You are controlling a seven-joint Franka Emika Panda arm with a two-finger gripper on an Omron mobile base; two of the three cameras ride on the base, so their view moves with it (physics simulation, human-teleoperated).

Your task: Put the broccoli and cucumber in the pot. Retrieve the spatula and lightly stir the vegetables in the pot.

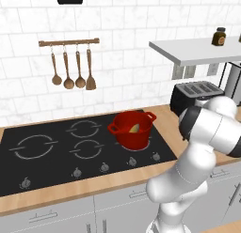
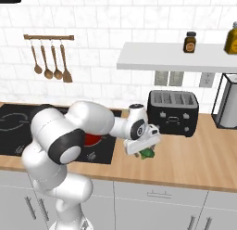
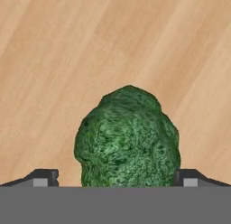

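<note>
The arm reaches out to the right over the wooden counter [image 2: 194,159], in front of the black toaster [image 2: 172,112], and the gripper [image 2: 147,152] hangs low there with the broccoli [image 2: 148,154] showing dark green right under it. From the hand camera the broccoli [image 3: 127,139] sits between the two fingertips [image 3: 44,178], one tip on each side of the clump, wood grain all around it; the right tip looks set close against its side, with a clear gap at the left tip, but whether the right one actually presses it, I cannot tell. Over on the black cooktop [image 1: 56,152], the red pot [image 1: 132,128] stands on the right front burner, and the yellow-green cucumber [image 1: 134,128] pokes up inside it. Wooden spoons [image 1: 68,70] hang on the wall rail.
</note>
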